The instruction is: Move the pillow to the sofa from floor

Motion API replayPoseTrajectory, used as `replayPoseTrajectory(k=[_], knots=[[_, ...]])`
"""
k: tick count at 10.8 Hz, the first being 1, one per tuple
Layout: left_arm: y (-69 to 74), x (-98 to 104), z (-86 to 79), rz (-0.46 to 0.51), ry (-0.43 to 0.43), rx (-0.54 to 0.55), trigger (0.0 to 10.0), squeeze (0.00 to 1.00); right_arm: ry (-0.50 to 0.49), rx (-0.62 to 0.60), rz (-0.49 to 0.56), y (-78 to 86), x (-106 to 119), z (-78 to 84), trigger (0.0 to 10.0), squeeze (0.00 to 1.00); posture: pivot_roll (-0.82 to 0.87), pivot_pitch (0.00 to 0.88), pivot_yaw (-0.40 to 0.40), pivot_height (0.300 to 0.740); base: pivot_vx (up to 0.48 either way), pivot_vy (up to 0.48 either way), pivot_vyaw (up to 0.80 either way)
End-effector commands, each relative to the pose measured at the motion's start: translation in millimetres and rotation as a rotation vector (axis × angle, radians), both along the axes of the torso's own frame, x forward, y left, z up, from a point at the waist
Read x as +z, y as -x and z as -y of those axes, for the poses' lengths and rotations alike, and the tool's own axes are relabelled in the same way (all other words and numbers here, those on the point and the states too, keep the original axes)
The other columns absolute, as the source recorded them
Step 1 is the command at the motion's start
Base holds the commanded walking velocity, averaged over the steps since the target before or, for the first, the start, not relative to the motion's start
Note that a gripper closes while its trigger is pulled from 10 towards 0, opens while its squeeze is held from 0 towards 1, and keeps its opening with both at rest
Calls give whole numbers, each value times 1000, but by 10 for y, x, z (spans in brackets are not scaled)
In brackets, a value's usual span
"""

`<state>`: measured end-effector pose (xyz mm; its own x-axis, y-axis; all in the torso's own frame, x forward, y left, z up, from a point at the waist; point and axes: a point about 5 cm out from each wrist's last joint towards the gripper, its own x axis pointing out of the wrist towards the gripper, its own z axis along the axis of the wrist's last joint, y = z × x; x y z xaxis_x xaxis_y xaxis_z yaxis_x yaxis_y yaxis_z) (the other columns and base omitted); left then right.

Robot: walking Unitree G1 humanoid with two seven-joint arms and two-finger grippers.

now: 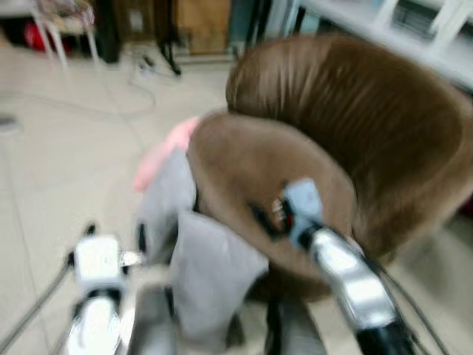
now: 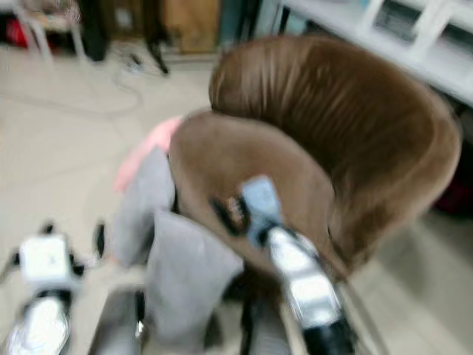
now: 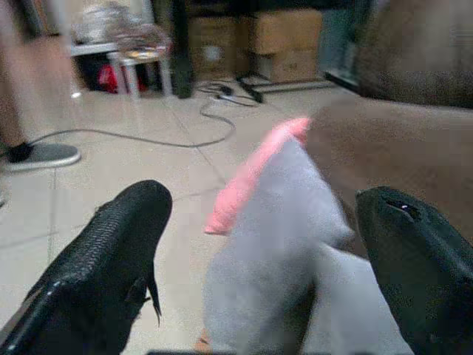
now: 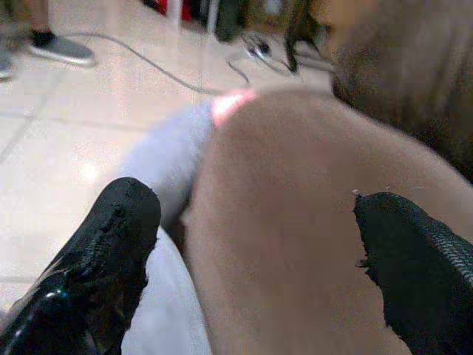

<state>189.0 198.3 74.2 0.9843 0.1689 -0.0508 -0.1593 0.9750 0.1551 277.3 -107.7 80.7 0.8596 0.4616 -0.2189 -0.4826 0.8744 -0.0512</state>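
Observation:
Two grey pillows lean on the floor against the front of the brown sofa chair [image 1: 362,126]: one near me [image 1: 211,274], one behind it [image 1: 166,200]. A pink pillow [image 1: 164,154] lies beyond them beside the seat. My left gripper [image 1: 114,235] hovers low at the left of the grey pillows. In the left wrist view it [image 3: 262,203] is open, and the grey pillow [image 3: 284,244] lies between and beyond its fingers. My right gripper [image 1: 267,218] is over the seat cushion [image 1: 251,166]; in the right wrist view it [image 4: 255,203] is open around nothing.
Pale tiled floor [image 1: 66,155] spreads to the left. Cables [image 1: 140,81] trail across it towards a white stool [image 1: 66,22]. Cardboard boxes [image 3: 284,29] stand at the far wall. A person's shoe [image 3: 44,154] rests on the floor. White shelving [image 1: 414,29] runs behind the chair.

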Motion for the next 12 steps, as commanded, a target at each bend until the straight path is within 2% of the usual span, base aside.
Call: replayPoseTrajectory(k=[1,3,4,5,6,7,8,9,10,11,12], knots=[[-22,23,7,4,-11,-12,10000,0,18,5,-15,2,-29,15,10000,0,141,0,-163,550,0,0,0],[-23,22,15,0,-18,-25,10000,0,56,-8,-76,1,-146,76,10000,0,139,0,-163,550,0,0,0],[-11,17,-1,-6,-22,-30,10000,0,94,-54,-102,-41,-221,155,10000,0,141,0,-160,550,0,0,0],[-11,17,-12,-12,-24,-38,10000,0,84,-81,-144,-75,-302,190,10000,0,143,0,-159,550,0,0,0],[-32,27,-12,-23,-33,-74,10000,0,128,-91,-249,-98,-522,210,10000,0,147,0,-148,550,0,0,0],[-47,22,-11,-39,-32,-95,10000,0,189,-48,-331,-60,-702,175,10000,0,148,0,-139,550,0,0,0],[-27,-13,20,-77,-31,-154,10000,0,273,1,-440,61,-962,126,10000,0,154,25,-132,550,0,0,0],[14,-48,33,-114,-38,-194,10000,0,299,-8,-496,138,-1083,110,10000,0,164,64,-139,550,0,0,0],[85,-43,-10,-135,-55,-184,10000,0,282,-54,-536,186,-1153,98,10000,0,172,102,-145,550,0,0,0],[137,-29,-51,-140,-62,-177,10000,0,228,-81,-547,169,-1154,56,10000,0,169,122,-149,550,0,0,0],[199,-15,-77,-141,-61,-175,10000,0,146,-58,-535,136,-1114,-24,10000,0,160,151,-160,550,0,0,0]])
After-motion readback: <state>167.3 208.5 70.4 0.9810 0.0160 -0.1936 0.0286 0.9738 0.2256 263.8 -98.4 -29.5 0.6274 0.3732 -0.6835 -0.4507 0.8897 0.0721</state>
